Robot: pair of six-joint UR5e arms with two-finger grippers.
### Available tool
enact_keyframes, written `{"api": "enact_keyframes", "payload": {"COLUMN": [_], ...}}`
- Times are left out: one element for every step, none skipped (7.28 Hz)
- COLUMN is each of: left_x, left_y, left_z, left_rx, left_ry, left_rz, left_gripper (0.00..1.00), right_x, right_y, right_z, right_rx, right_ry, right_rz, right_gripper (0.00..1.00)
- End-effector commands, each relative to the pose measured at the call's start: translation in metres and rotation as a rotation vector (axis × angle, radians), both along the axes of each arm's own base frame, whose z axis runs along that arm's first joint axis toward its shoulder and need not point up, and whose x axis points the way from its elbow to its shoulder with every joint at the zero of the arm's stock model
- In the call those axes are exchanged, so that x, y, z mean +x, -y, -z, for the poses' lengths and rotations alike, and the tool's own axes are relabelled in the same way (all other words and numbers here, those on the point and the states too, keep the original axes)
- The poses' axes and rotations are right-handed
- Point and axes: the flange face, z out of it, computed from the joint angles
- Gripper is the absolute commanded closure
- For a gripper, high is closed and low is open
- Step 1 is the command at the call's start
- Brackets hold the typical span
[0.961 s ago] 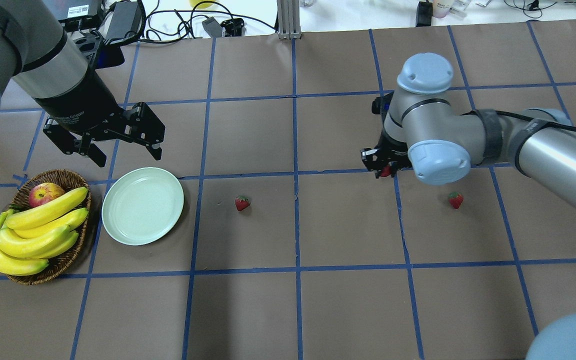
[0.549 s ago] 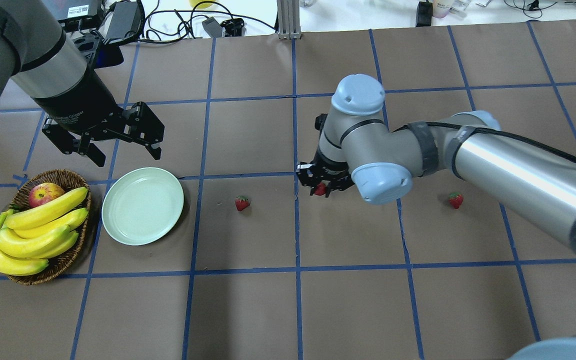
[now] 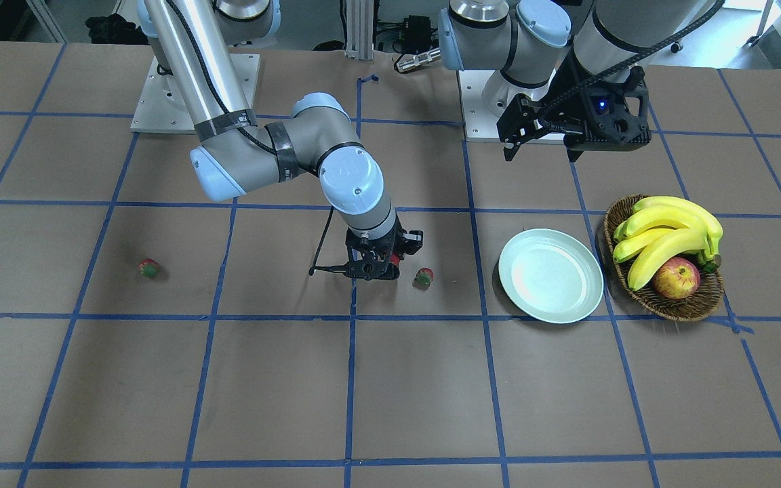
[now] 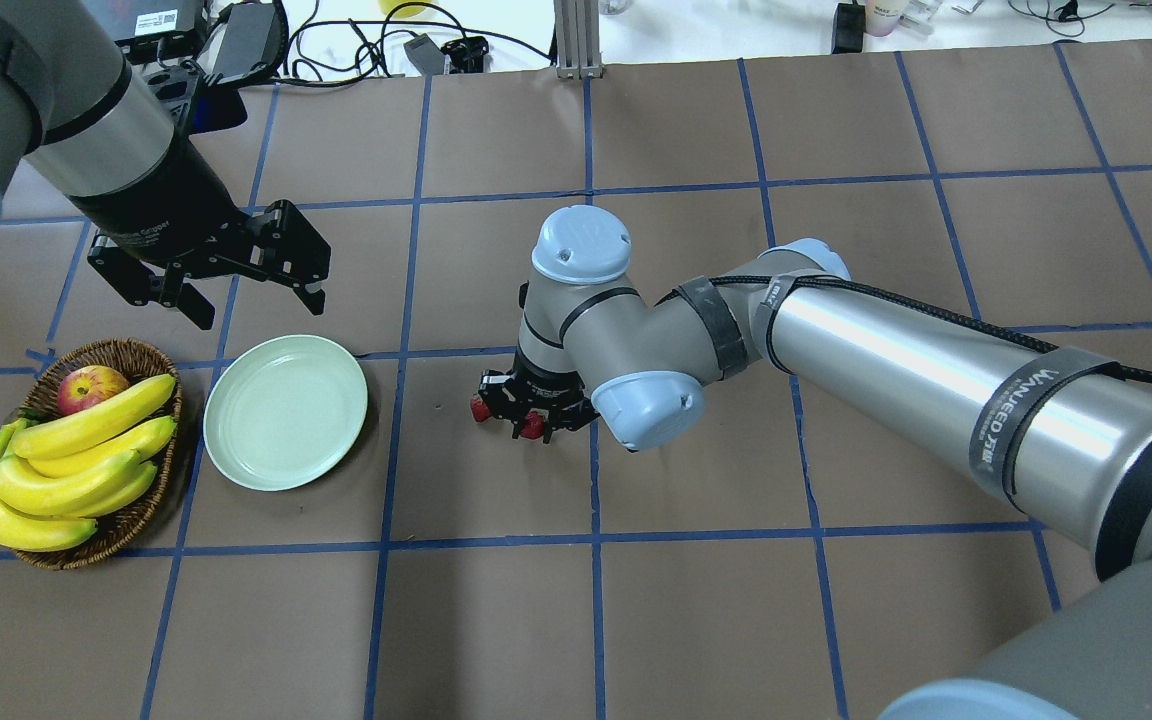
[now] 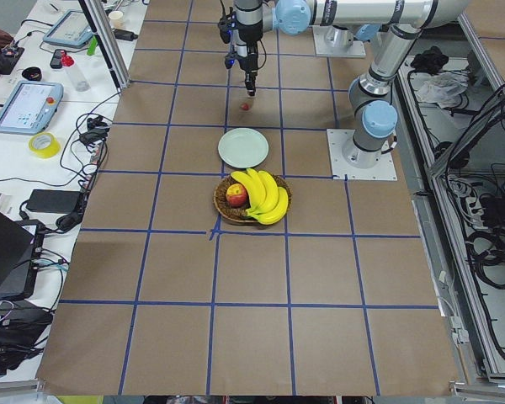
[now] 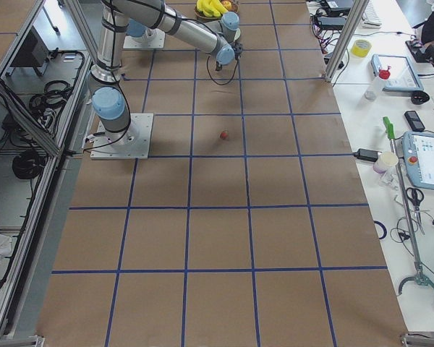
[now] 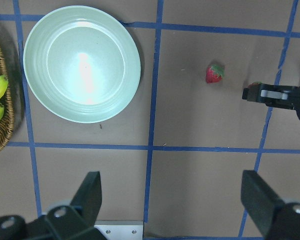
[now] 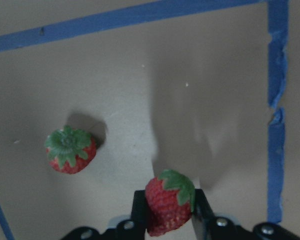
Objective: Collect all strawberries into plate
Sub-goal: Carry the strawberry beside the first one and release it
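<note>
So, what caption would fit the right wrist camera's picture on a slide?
Right gripper shut on one strawberry, with a second strawberry lying on the brown table nearby.

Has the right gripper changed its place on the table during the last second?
Yes. In the overhead view the right gripper, shut on a strawberry, has travelled left toward the plate, crossing the centre tape line.

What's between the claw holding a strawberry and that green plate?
One loose strawberry, nearer the right gripper than the plate; otherwise bare table, per the front-facing view.
</note>
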Motion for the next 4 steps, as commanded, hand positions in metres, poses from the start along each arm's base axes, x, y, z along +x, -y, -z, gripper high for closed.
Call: {"api": "enact_keyframes", "payload": {"left_x": [0.0,0.001,0.002,0.0], "left_y": [0.001,0.003,0.003,0.003], "left_z": [0.001,-0.002,-0.002,-0.002], "left_rx": [-0.004,-0.029,-0.028,-0.027], "left_ry": [0.002,0.006,0.007,0.007], "left_rz": [0.002,-0.001,-0.001,0.002], "left_gripper": [0.0,0.0,0.0,0.0], "right_x": [0.001,-0.002,-0.011,-0.041], "right_y": [0.0,0.0,0.006,0.018], "right_z": [0.0,-0.01,-0.021,-0.048], "right_rx": [0.0,-0.018,-0.042,-0.118], "right_ry": [0.0,-0.015,-0.027,-0.08], "right_rz": [0.001,0.002,0.016,0.033], "right_gripper": [0.0,0.0,0.0,0.0]}}
